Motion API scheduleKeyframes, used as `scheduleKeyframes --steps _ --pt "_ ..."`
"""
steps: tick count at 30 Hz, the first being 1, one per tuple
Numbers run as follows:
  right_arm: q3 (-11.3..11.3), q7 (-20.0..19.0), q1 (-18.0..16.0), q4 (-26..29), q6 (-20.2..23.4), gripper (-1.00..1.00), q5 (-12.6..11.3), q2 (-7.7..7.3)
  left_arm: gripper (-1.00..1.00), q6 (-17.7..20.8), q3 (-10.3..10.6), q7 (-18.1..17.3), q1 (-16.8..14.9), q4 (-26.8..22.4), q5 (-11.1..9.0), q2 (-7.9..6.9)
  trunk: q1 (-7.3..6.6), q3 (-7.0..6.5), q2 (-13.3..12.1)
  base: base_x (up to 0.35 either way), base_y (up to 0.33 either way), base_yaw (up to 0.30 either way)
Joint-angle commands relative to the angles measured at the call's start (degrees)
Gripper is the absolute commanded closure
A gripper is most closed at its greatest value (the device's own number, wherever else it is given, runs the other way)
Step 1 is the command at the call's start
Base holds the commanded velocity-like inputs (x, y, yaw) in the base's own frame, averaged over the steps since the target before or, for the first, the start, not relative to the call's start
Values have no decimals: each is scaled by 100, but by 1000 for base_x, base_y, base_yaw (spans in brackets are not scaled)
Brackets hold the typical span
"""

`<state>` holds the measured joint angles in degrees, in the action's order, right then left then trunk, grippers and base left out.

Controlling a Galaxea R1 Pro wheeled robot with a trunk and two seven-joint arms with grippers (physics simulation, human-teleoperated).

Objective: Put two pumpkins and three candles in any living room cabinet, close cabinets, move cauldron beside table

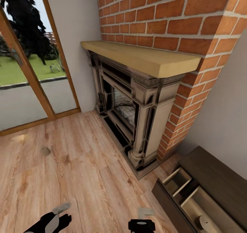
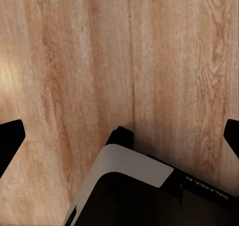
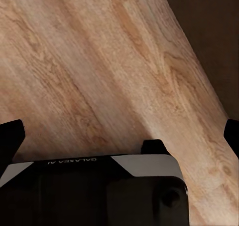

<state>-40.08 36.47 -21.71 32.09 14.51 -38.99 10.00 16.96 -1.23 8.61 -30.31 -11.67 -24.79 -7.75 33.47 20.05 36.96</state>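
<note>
- Small olive-grey candle (image 1: 45,151) lying on the plank floor (image 1: 89,178) near the glass door (image 1: 27,85) — well apart from both arms.
- Cabinet (image 1: 206,192) drawer open, beige inside, right of the fireplace (image 1: 137,113).
- Left gripper (image 2: 119,136) and right gripper (image 3: 119,136) spread wide, empty.
- Fetching step — next: approach, lower onto candle.

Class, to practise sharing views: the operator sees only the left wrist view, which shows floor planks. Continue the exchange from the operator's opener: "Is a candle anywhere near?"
Observer: Yes, a candle lies on the floor, ahead and left of the fireplace.
Operator: Is the cabinet shut?
Observer: No, the cabinet at the right has a drawer pulled out.
Operator: And the right gripper?
Observer: The right gripper is open above the floor.
</note>
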Motion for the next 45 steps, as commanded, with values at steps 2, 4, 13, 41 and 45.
scheduleKeyframes --steps 2,4,13,41,45 --pt "0 -2 0 -1 0 -100 -2 0 -100 0 0 0 5 4 -3 1 0 0 0 6 4 292" --pt "0 -1 0 -1 0 -100 1 0 -100 0 0 0 6 1 -5 -2 0 0 0 3 2 292" --pt "-8 0 0 -1 -9 -100 5 0 -100 0 0 4 7 6 -8 1 0 -17 0 0 0 289" --pt "-120 0 0 -1 -18 -100 14 0 -100 0 0 9 25 7 -1 2 0 -143 0 4 0 272" --pt "-129 0 0 -1 -18 -100 14 0 -100 -1 0 9 25 7 0 2 0 -162 0 117 10 270"
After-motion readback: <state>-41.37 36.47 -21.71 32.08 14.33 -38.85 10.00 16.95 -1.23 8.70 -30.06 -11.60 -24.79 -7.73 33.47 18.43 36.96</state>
